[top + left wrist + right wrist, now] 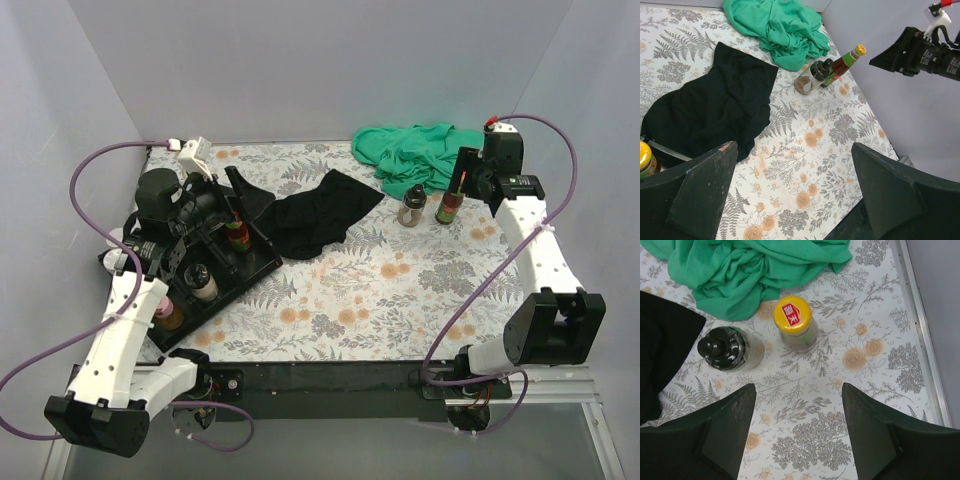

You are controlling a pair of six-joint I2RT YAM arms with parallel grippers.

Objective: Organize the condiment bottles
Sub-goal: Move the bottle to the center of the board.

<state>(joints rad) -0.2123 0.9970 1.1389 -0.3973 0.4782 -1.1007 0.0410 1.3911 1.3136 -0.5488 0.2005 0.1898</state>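
Two condiment bottles stand at the back right. One is a red sauce bottle with a yellow-orange cap. The other is a short clear jar with a black cap. My right gripper hovers just above and in front of the sauce bottle, open, with only tablecloth between its fingers. More bottles stand in the black tray at the left, among them a red yellow-capped one. My left gripper hangs wide open over that tray, holding nothing.
A crumpled green cloth lies just behind the two bottles. A black cloth is spread mid-table beside the tray. The table's right edge rail and the side wall are close to the right arm.
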